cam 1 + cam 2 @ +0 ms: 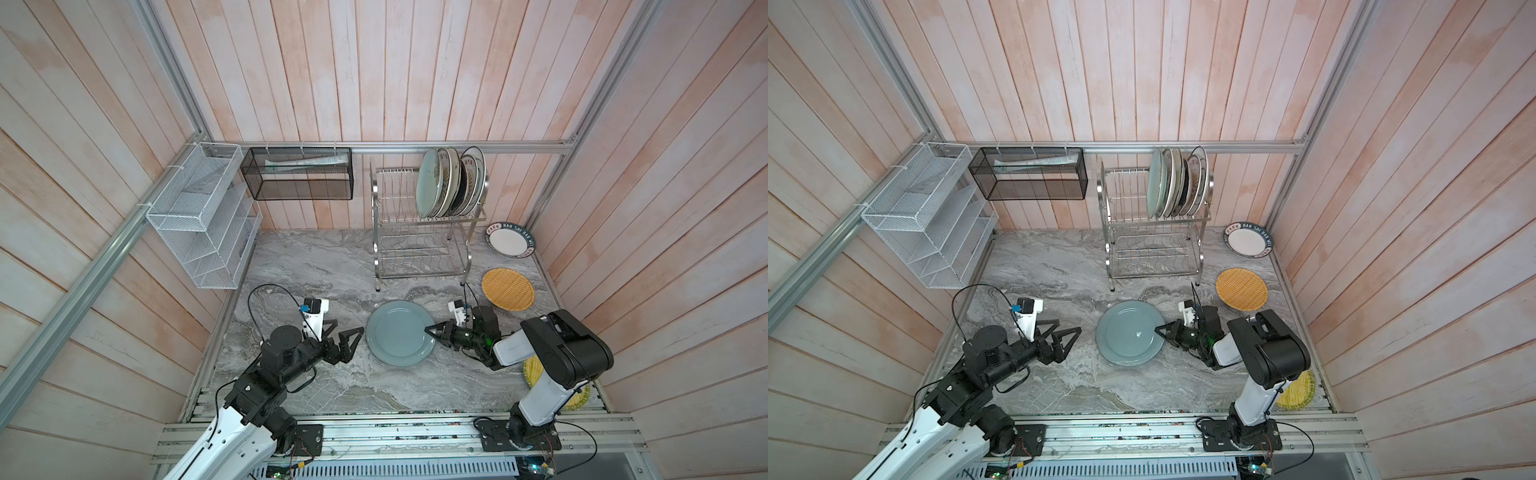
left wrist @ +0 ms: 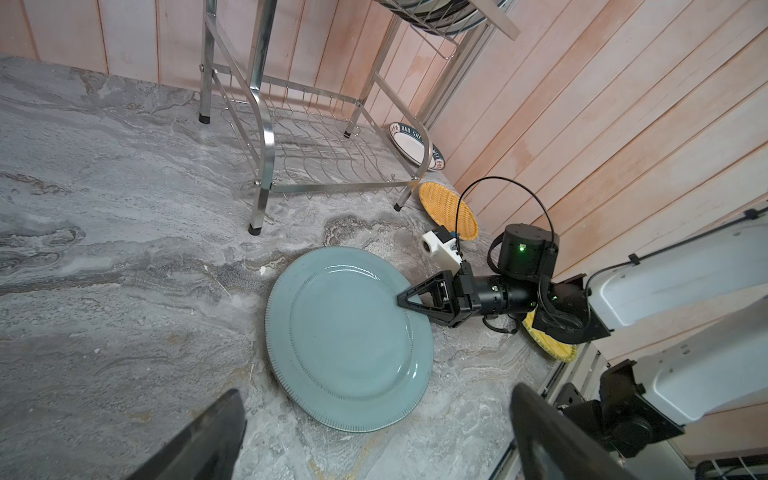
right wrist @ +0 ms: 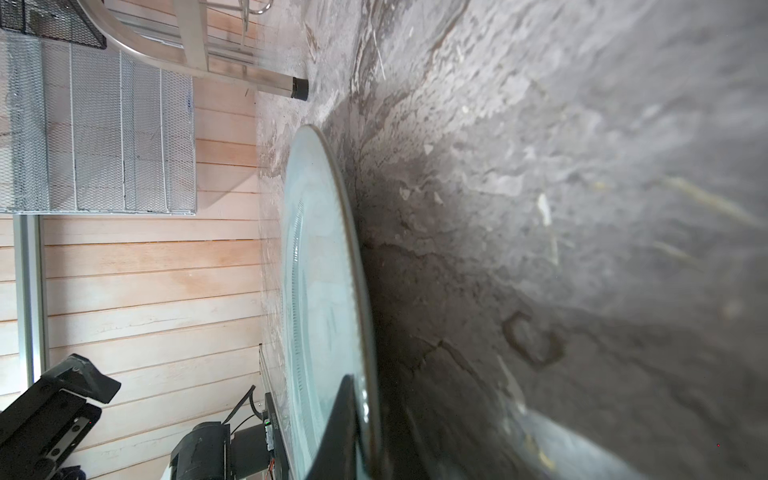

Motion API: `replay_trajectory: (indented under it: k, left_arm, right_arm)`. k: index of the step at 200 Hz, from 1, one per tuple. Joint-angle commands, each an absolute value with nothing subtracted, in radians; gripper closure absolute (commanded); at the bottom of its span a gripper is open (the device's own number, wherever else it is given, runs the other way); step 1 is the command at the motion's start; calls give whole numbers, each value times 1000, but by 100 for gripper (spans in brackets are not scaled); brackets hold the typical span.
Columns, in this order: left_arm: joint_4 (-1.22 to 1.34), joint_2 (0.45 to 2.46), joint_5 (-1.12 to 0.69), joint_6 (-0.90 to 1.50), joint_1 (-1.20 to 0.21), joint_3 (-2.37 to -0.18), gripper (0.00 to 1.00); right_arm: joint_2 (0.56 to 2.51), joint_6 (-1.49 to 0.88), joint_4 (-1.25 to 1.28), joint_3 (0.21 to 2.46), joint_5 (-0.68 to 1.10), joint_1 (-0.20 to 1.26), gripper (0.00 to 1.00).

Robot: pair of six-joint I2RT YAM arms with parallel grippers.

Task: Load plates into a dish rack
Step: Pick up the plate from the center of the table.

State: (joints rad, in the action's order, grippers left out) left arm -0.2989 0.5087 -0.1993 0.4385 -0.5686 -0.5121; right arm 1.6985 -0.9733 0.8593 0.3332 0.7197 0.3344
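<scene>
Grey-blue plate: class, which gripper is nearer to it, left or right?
Right. The right gripper is shut on the grey-blue plate at its rim; the left gripper stands open beside its opposite edge, apart.

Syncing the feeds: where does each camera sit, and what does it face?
Top views: overhead, looking down on the table, dish rack, both arms.
Left wrist: faces the grey-blue plate and right gripper shut on its rim; the left gripper shows, jaws open.
Right wrist: looks along the plate's rim; one finger shows.
Shared: all show the plate.
</scene>
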Motion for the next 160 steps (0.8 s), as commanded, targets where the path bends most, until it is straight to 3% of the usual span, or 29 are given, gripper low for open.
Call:
replay_trajectory:
  k: [1, 35, 78, 117, 160]
  left_arm:
    - [-265, 456, -185, 431, -569, -500, 0]
    - [-227, 388, -129, 541, -570, -499, 0]
    - [-32, 486, -237, 642, -597, -459, 0]
    - [197, 591, -30, 456, -861, -428, 0]
    - [215, 888, 142, 70, -1115, -586, 0]
  right_arm:
    - [1605, -980, 699, 323, 640, 337, 100]
    - [1361, -985, 375, 408, 553, 335, 100]
    - [1111, -1014, 73, 526, 456, 333, 100]
    - [1053, -1003, -182, 687, 381, 330, 100]
    - [1052, -1048, -369, 847, 287, 324, 100]
